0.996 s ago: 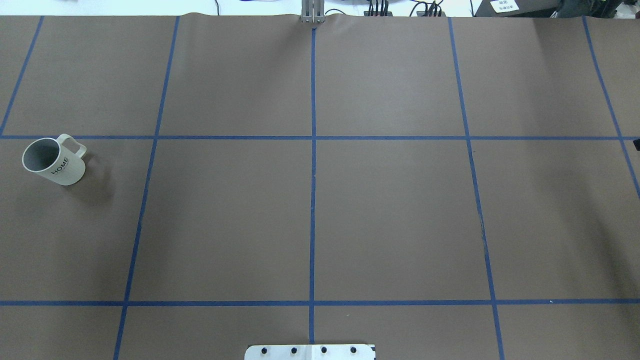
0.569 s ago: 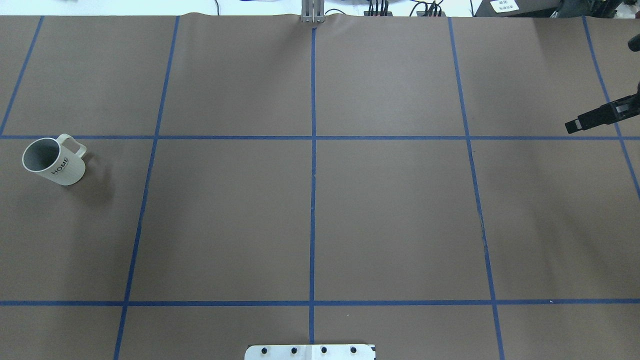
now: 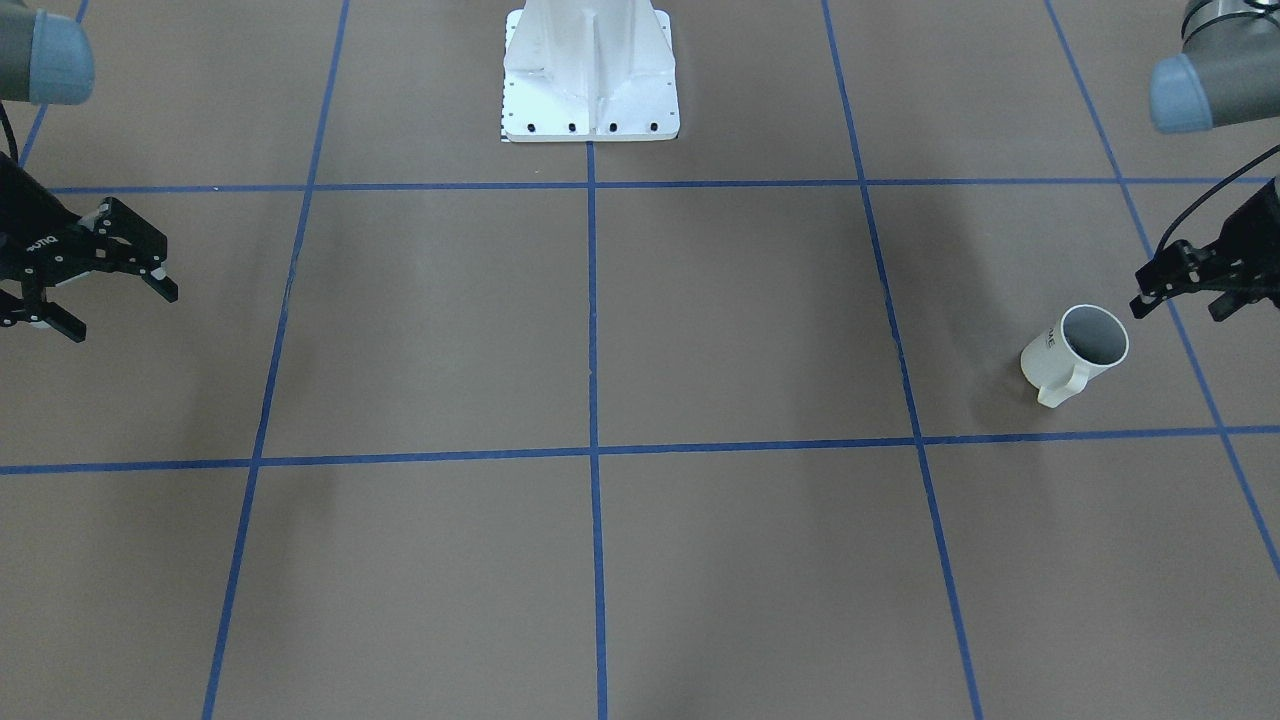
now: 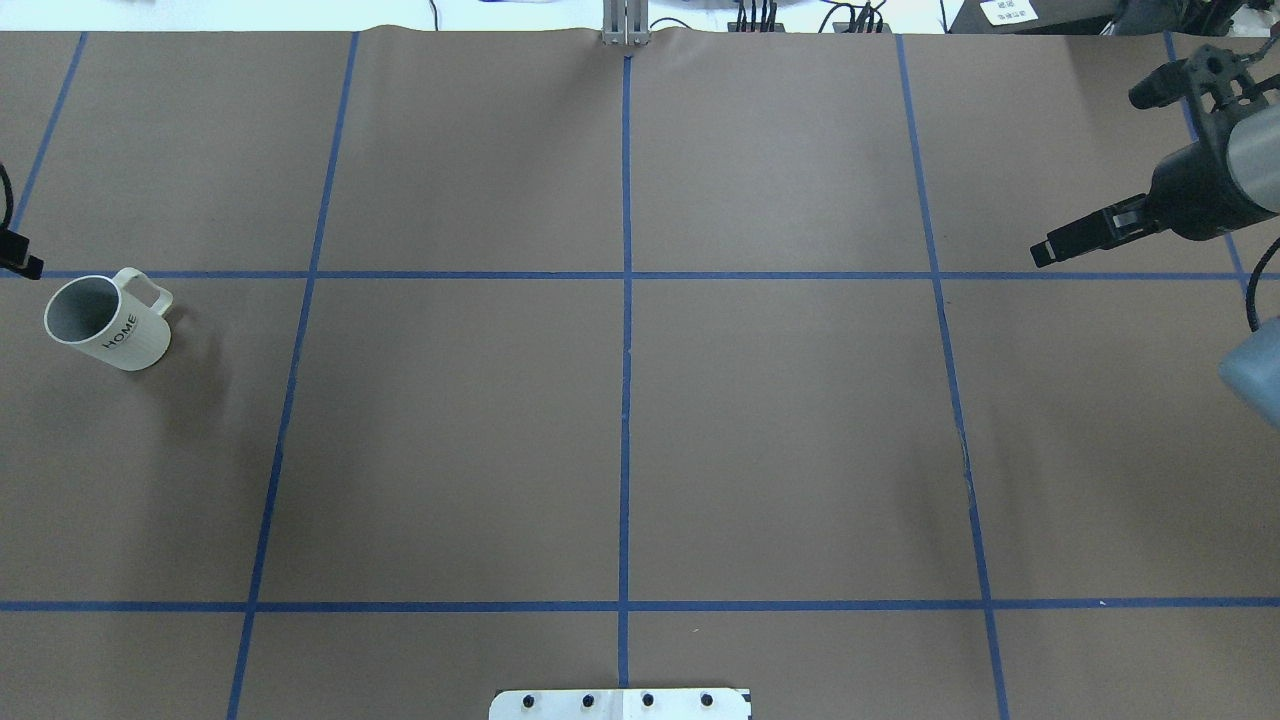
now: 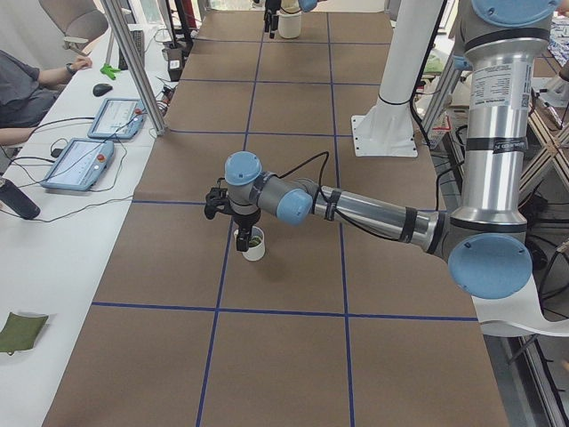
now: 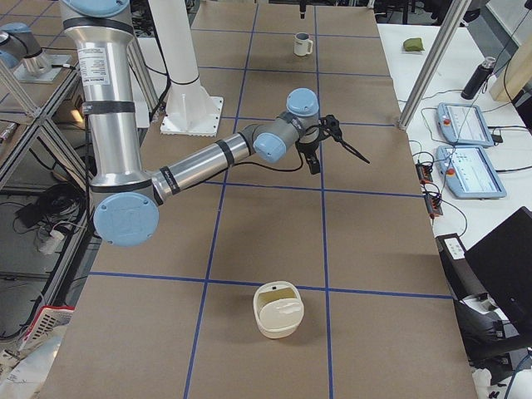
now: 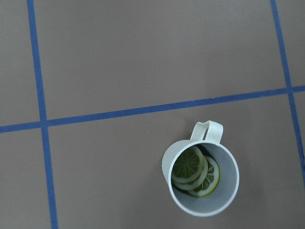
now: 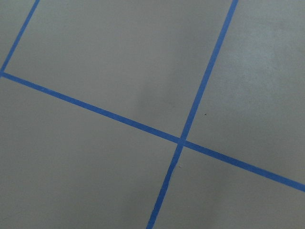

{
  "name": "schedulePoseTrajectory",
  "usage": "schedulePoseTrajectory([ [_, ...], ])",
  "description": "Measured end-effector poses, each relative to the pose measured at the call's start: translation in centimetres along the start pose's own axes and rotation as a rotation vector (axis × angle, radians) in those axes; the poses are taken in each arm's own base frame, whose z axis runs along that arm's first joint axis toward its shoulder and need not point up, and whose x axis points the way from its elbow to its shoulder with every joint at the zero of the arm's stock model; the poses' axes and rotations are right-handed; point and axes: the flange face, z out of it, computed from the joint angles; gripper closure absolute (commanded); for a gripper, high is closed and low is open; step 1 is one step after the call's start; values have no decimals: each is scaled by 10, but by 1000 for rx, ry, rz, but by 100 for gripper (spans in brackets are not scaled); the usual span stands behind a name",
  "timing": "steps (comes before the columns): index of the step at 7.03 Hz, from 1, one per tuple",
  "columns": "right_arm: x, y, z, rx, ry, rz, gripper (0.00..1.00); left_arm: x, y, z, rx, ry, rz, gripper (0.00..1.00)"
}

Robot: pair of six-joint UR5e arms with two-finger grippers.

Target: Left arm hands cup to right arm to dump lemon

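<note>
Left gripper hangs open and empty, upper right of the cup. Clip that rim descending and the lemon could spill! Right gripper, far left, gapes empty.

- The cup stands upright on the table, in its left part. Its handle is turned toward the operators' edge.
- Lemon slices lie inside the cup, one partly over another.
- The left gripper hangs above the table close to the cup, on the side of the left end, and does not touch it.
- The right gripper hangs above the right part of the table, well apart from the cup.
- The pedestal stands at the middle of the robot's edge.
- A container stands on the table nearer to the right end than the right gripper.
</note>
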Motion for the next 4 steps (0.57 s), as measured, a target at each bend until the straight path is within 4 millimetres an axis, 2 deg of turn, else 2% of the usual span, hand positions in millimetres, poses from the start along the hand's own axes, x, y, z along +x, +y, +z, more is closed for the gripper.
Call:
schedulePoseTrajectory([
  [1,-3,0,2,-2,-2,-4,1,4,-9,28,3,-27,2,0],
  [2,-4,0,3,-4,-3,-6,1,6,-12,44,4,-33,11,0],
  [4,-7,0,2,-1,-6,-10,1,12,-9,47,-1,-12,25,0],
])
